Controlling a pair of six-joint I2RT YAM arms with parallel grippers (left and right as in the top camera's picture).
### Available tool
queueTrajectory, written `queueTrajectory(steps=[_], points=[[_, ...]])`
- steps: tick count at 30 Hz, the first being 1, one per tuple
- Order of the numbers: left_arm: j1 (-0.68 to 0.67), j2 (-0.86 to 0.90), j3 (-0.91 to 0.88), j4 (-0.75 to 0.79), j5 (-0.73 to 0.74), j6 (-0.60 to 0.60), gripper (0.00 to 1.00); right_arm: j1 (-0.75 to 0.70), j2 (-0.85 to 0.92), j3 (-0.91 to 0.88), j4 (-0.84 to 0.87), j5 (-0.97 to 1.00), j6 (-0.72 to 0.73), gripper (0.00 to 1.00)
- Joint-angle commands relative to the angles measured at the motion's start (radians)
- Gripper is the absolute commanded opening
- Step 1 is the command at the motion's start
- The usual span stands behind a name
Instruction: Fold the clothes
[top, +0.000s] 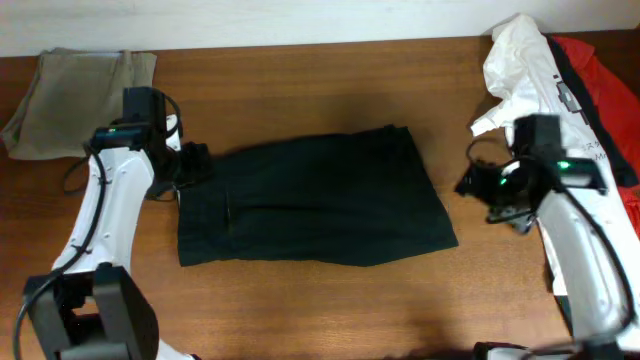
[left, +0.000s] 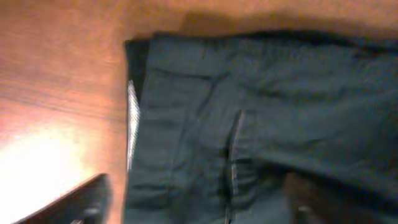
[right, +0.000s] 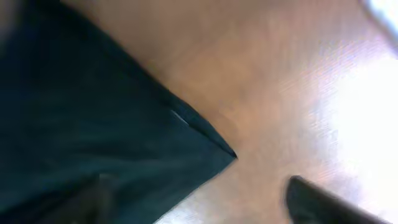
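Between left gripper (top: 197, 165) and right gripper (top: 470, 186), both spread and empty, black garment (top: 315, 200).

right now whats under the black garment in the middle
The black garment lies flat on the wooden table; its pale inner waistband peeks out at one edge. Anything else beneath is hidden by fabric.

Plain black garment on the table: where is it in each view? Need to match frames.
Overhead: the plain black fabric garment lies flat at the centre, between the two arms.
Left wrist: the garment fills the centre and right, with a pale striped edge at its left.
Right wrist: the garment fills the left half, one corner pointing right.
Shared landmark: the brown wooden table, bare beside the garment in all three.
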Motion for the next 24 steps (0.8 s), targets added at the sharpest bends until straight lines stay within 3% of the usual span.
queueTrajectory(steps=[1, 4, 6, 9, 14, 15, 16, 17, 20, 21, 24], points=[[0.087, 0.029, -0.01, -0.022, -0.04, 0.002, 0.99, -0.003, -0.042, 0.149, -0.026, 0.025, -0.056, 0.99], [0.261, 0.122, -0.01, -0.026, 0.223, 0.144, 0.99, -0.003, -0.04, 0.157, 0.022, 0.212, -0.056, 0.99], [0.309, 0.18, -0.011, -0.026, 0.371, 0.256, 0.99, -0.003, -0.04, 0.157, 0.077, 0.298, -0.056, 0.99], [0.308, 0.259, -0.018, -0.027, 0.404, 0.288, 0.99, -0.003, -0.04, 0.157, 0.121, 0.409, -0.056, 0.99], [0.252, 0.372, -0.024, -0.093, 0.468, 0.32, 0.95, -0.003, -0.04, 0.156, 0.11, 0.417, -0.056, 0.99], [0.231, 0.381, -0.024, -0.089, 0.466, 0.32, 0.67, -0.003, -0.04, 0.156, 0.11, 0.417, -0.056, 0.99], [0.207, 0.383, -0.024, -0.077, 0.466, 0.319, 0.31, -0.003, -0.04, 0.156, 0.11, 0.417, -0.056, 0.99], [0.187, 0.383, -0.024, -0.063, 0.467, 0.318, 0.01, -0.003, -0.04, 0.156, 0.11, 0.417, -0.056, 0.99], [0.184, 0.383, -0.019, -0.047, 0.458, 0.273, 0.01, -0.003, -0.04, 0.156, 0.11, 0.417, -0.056, 0.99], [0.207, 0.382, 0.024, -0.065, 0.393, 0.244, 0.01, -0.003, -0.04, 0.156, 0.11, 0.417, -0.056, 0.99], [0.248, 0.382, 0.319, -0.278, 0.189, 0.193, 0.01, -0.003, -0.04, 0.156, 0.11, 0.417, -0.056, 0.99]])
